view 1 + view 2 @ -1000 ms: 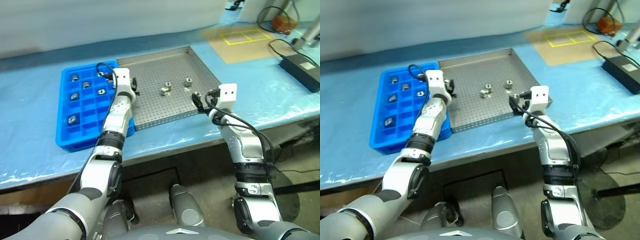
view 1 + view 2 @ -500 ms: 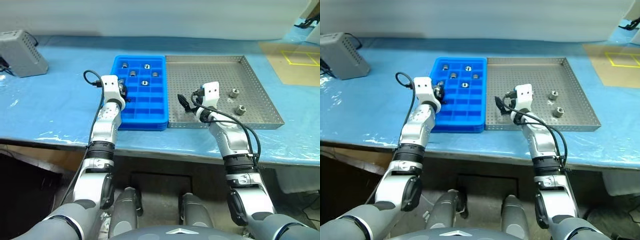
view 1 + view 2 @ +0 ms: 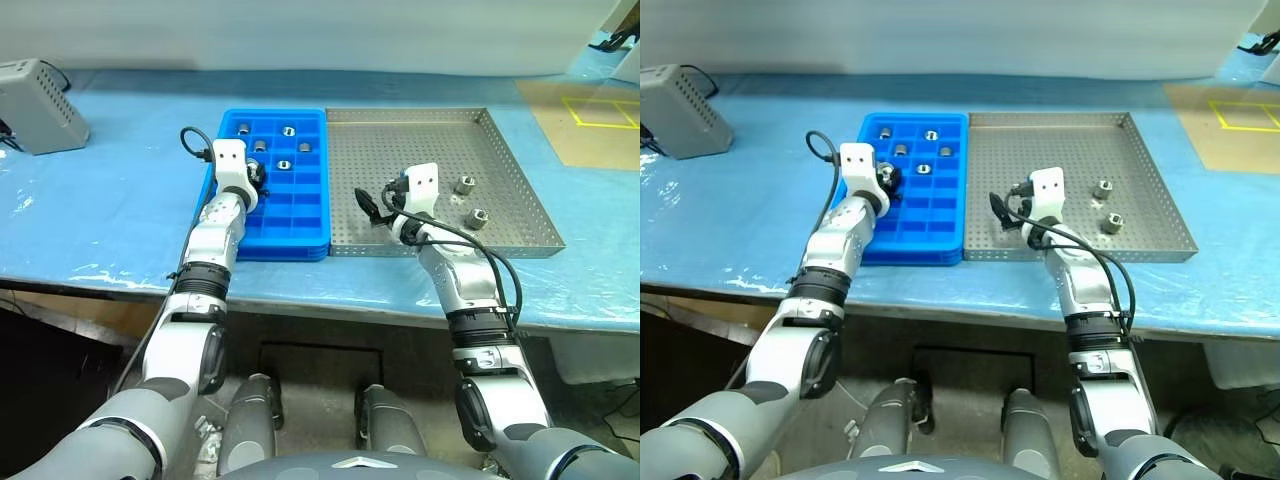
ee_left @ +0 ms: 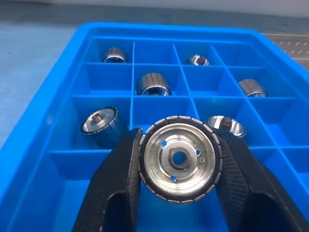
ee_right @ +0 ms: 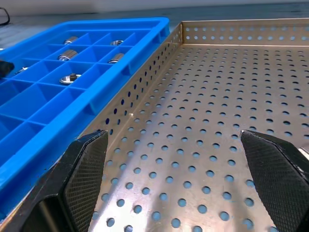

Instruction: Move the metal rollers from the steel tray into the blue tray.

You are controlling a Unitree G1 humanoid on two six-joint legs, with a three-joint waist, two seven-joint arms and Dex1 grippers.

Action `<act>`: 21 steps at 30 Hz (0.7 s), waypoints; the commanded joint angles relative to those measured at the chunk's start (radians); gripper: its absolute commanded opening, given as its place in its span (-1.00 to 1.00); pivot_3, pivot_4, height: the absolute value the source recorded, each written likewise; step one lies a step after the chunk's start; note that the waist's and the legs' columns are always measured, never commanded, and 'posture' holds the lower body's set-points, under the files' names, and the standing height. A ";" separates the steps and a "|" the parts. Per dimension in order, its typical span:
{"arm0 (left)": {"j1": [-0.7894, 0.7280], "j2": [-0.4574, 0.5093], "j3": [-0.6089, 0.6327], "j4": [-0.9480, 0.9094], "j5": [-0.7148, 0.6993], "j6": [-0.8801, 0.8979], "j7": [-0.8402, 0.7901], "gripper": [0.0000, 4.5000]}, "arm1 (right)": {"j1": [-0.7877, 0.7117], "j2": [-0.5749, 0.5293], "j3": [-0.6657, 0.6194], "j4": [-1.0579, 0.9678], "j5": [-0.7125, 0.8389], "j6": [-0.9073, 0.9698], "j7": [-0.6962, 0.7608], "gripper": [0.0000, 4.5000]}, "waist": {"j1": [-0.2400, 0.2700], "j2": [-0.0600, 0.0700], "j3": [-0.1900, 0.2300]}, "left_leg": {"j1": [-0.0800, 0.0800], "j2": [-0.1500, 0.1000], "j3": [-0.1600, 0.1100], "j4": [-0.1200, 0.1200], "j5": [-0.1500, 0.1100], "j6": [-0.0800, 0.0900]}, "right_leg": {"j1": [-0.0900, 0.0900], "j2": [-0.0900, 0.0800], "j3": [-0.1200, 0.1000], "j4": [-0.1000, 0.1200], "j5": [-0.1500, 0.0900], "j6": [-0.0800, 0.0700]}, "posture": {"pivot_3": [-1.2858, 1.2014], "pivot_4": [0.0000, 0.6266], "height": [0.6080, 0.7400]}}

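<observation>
Nearest the counter's (image 3: 120, 215) front edge, the two trays sit side by side and touching: the blue tray (image 3: 300, 240) on the left and the steel tray (image 3: 520, 235) on the right, both on a pale blue film covering the counter.

The left hand (image 4: 178, 166) hangs over the blue tray's near-left compartments, its two black fingers (image 4: 120, 179) clenched on a roller (image 4: 179, 159) held end-on, hole towards the wrist camera. In the head views this hand (image 3: 252, 178) is just inside the tray's left wall. Past it, six metal rollers (image 4: 153, 84) lie in separate compartments of the blue tray's far half; the near rows have no rollers.

The right hand (image 3: 372, 205) is over the near-left part of the steel tray, close to the shared wall between the trays, its fingers (image 5: 84, 169) spread wide and holding nothing. Two more rollers (image 3: 466, 185) rest on the perforated floor to its right, near each other, towards the steel tray's right rim (image 3: 535, 190); two others lie between the hand and them.

Farther back, a grey box (image 3: 35, 90) stands at the counter's far-left corner. At the far-right corner lies a brown sheet (image 3: 590, 125) marked with yellow lines.
</observation>
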 commanded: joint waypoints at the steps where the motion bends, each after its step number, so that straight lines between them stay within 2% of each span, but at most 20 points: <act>1: -0.027 0.017 0.009 0.051 0.012 -0.030 0.034 -0.23 | -0.008 -0.007 -0.012 -0.035 0.003 -0.011 -0.001 1.00 | -0.001 0.000 0.000 | 0.000 0.000 0.000 0.000 0.000 -0.001 | -0.001 0.000 0.000 0.000 0.000 0.000 | -0.14 -0.52 1.00; 2: -0.026 0.017 0.009 0.062 0.010 -0.027 0.035 -0.23 | -0.007 -0.008 -0.013 -0.038 0.003 -0.011 -0.002 1.00 | -0.001 0.000 0.000 | 0.000 0.000 0.000 -0.001 0.001 -0.001 | -0.001 0.000 0.000 0.001 0.000 0.000 | -0.14 -0.52 1.00; 6: -0.033 0.015 -0.009 0.095 0.019 -0.030 0.028 0.35 | -0.001 -0.010 -0.014 -0.047 0.002 -0.009 -0.005 1.00 | -0.001 0.000 0.000 | 0.002 0.000 0.001 -0.001 0.001 -0.001 | 0.000 0.000 0.001 0.001 0.001 -0.001 | -0.15 -0.52 1.00; 9: -0.059 -0.030 0.000 0.038 -0.063 -0.088 -0.116 0.76 | 0.009 -0.015 -0.019 -0.064 0.001 -0.004 -0.013 1.00 | -0.001 0.000 0.000 | 0.002 0.000 0.001 -0.001 0.001 -0.001 | 0.000 0.000 0.002 0.001 0.001 -0.002 | -0.18 -0.52 1.00; 13: -0.139 -0.090 -0.024 0.048 -0.101 -0.172 -0.264 0.76 | 0.044 -0.028 -0.041 -0.124 0.001 0.011 -0.044 1.00 | 0.016 0.000 0.000 | 0.000 -0.001 0.001 -0.001 0.002 0.000 | 0.000 0.000 0.001 0.000 0.001 -0.003 | -0.25 -0.52 1.00; 16: -0.236 -0.134 -0.034 0.172 -0.090 -0.220 -0.322 0.76 | 0.100 -0.040 -0.080 -0.207 0.006 0.037 -0.088 1.00 | 0.013 0.000 0.000 | 0.000 -0.002 0.003 0.000 0.001 0.003 | 0.000 -0.001 0.003 -0.001 0.002 -0.003 | -0.32 -0.52 1.00; 21: -0.332 -0.181 -0.053 0.378 -0.050 -0.251 -0.351 0.76 | 0.184 -0.048 -0.131 -0.336 0.009 0.083 -0.146 1.00 | -0.035 0.000 0.000 | 0.002 -0.002 0.005 0.001 0.001 0.004 | 0.001 -0.001 0.005 -0.001 0.002 -0.004 | -0.42 -0.52 1.00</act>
